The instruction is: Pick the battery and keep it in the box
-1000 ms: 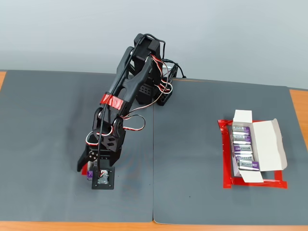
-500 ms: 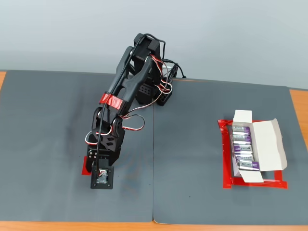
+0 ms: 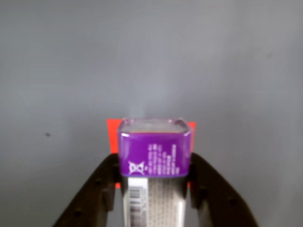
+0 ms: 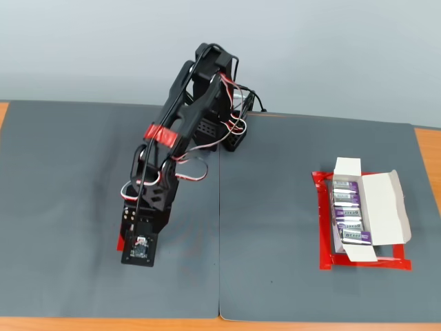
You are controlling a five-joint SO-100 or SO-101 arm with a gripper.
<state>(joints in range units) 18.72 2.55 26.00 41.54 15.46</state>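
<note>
Fingers point(image 3: 102, 187) of your gripper point(image 3: 154, 189) clamped on battery point(image 3: 154, 163), one each side, purple end up front; red patch point(image 3: 112, 137) behind it on grey mat point(image 3: 151, 56). Box point(image 4: 365, 214) sits well apart at right in fixed view, flaps open.

A pale grey-blue wall point(image 4: 331, 48) is seen behind the table — plain and evenly lit. The wooden tabletop point(image 4: 428, 148) is covered by two dark grey mats point(image 4: 62, 158), joined at a seam near the middle — orange-brown wood is left exposed at the edges.
</note>
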